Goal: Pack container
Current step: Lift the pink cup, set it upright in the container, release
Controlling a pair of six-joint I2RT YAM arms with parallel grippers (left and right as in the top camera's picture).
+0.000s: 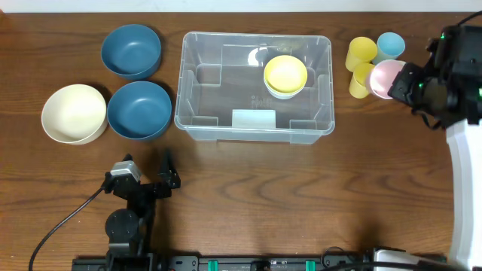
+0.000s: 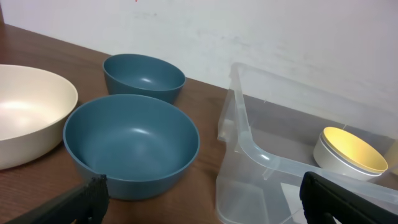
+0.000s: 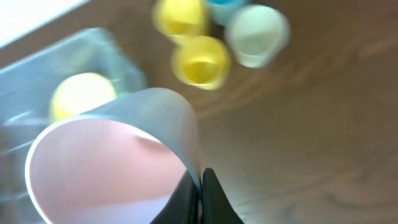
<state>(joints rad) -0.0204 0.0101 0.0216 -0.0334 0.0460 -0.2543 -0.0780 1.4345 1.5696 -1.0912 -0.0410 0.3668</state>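
Right wrist shows your right pincer (image 3: 201, 186) pinching the pink cup (image 3: 112, 168) by its rim, three o'clock of the container (image 1: 197, 120), likely for carrying in; your left pincer (image 1: 147, 175) hangs spread.

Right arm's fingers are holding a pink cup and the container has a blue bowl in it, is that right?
No: the bowl in the container is yellow, not blue; the overhead view shows it. The right fingers do hold the pink cup.
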